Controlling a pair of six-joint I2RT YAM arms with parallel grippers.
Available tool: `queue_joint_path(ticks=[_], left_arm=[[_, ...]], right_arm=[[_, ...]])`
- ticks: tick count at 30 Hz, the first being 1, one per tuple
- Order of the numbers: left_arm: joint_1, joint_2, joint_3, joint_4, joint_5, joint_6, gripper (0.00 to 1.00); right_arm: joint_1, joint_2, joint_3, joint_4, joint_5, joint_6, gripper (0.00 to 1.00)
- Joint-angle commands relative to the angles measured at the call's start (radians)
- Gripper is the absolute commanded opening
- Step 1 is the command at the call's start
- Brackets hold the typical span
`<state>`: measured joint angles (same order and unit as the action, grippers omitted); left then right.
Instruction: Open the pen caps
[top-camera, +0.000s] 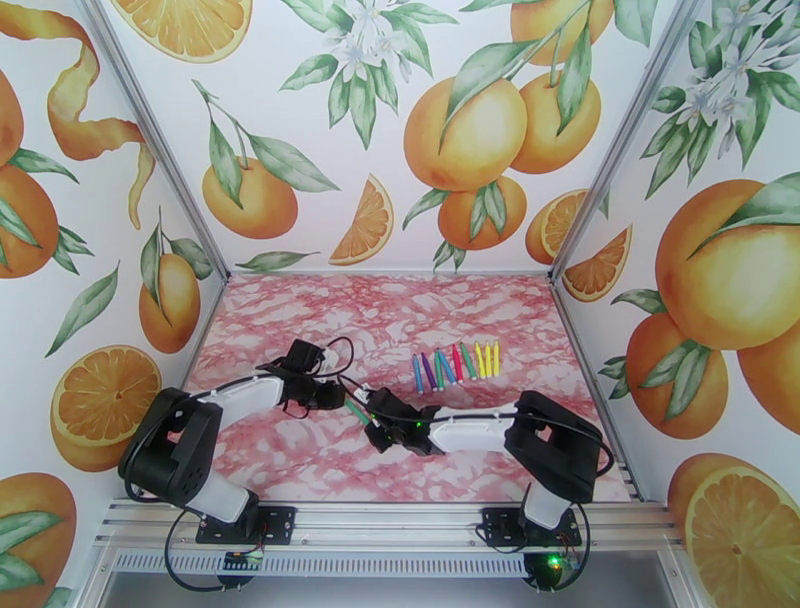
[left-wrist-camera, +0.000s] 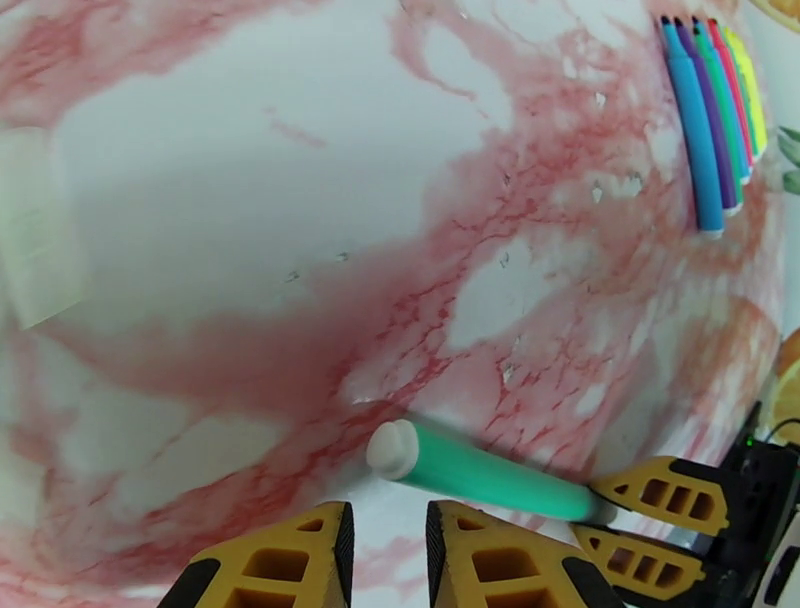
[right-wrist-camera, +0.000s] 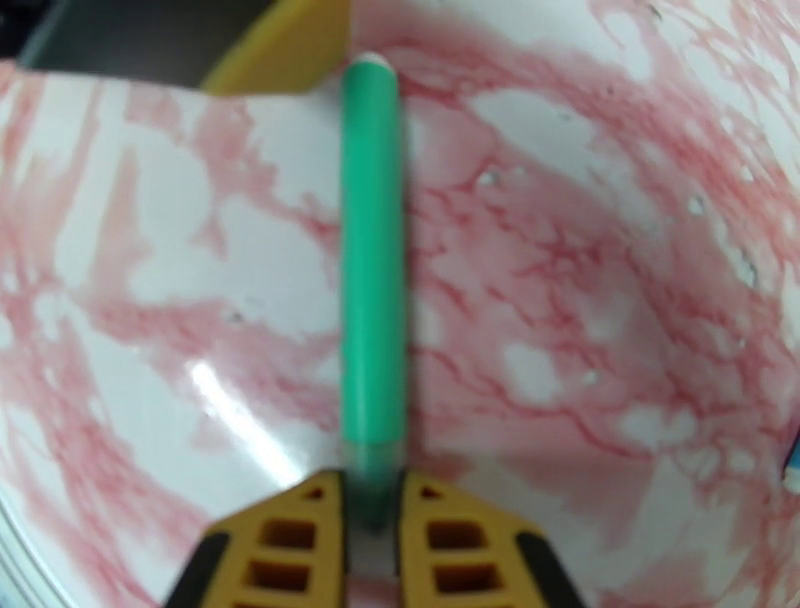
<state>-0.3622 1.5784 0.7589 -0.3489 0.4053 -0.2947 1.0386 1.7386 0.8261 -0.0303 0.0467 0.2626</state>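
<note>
A green pen hangs just above the table between my two grippers. My right gripper is shut on one end of this green pen, and the fingers hide whether that end carries a cap. The pen's free white end points toward my left gripper. The left gripper's yellow fingers stand slightly apart just short of that end, with nothing between them. The other capped pens lie in a row further back, seen as a row of pens in the left wrist view.
The table is pink marble-patterned, and orange-print walls close it in on three sides. In the left wrist view my right gripper's fingers show at the lower right. A pale translucent patch lies at the left.
</note>
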Motion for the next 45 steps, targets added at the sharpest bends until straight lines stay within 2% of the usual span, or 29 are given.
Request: queue_joint_path(ticks=[1, 4, 11, 14, 21, 29, 45], left_arm=[[0.000, 0.030, 0.079, 0.053, 0.029, 0.036, 0.27], [-0.001, 0.072, 0.138, 0.053, 0.042, 0.060, 0.25], [-0.007, 0.188, 0.240, 0.033, 0.077, 0.098, 0.09], [-0.017, 0.219, 0.240, 0.040, 0.100, 0.105, 0.06], [-0.046, 0.243, 0.218, 0.027, 0.126, 0.109, 0.01], [-0.049, 0.159, 0.117, -0.009, 0.093, 0.091, 0.00], [-0.110, 0.086, -0.013, 0.111, 0.128, -0.022, 0.00]], right_arm=[[-0.014, -0.002, -0.025, -0.085, 0.025, -0.015, 0.15], [-0.021, -0.006, -0.028, -0.086, 0.038, -0.013, 0.18], [-0.030, -0.016, -0.027, -0.087, 0.090, 0.011, 0.34], [-0.038, -0.019, -0.028, -0.093, 0.130, 0.030, 0.38], [-0.076, -0.032, -0.044, -0.092, 0.199, 0.071, 0.36], [-0.156, -0.005, -0.015, -0.045, 0.211, 0.095, 0.33], [-0.214, 0.137, 0.186, -0.029, 0.169, 0.078, 0.42]])
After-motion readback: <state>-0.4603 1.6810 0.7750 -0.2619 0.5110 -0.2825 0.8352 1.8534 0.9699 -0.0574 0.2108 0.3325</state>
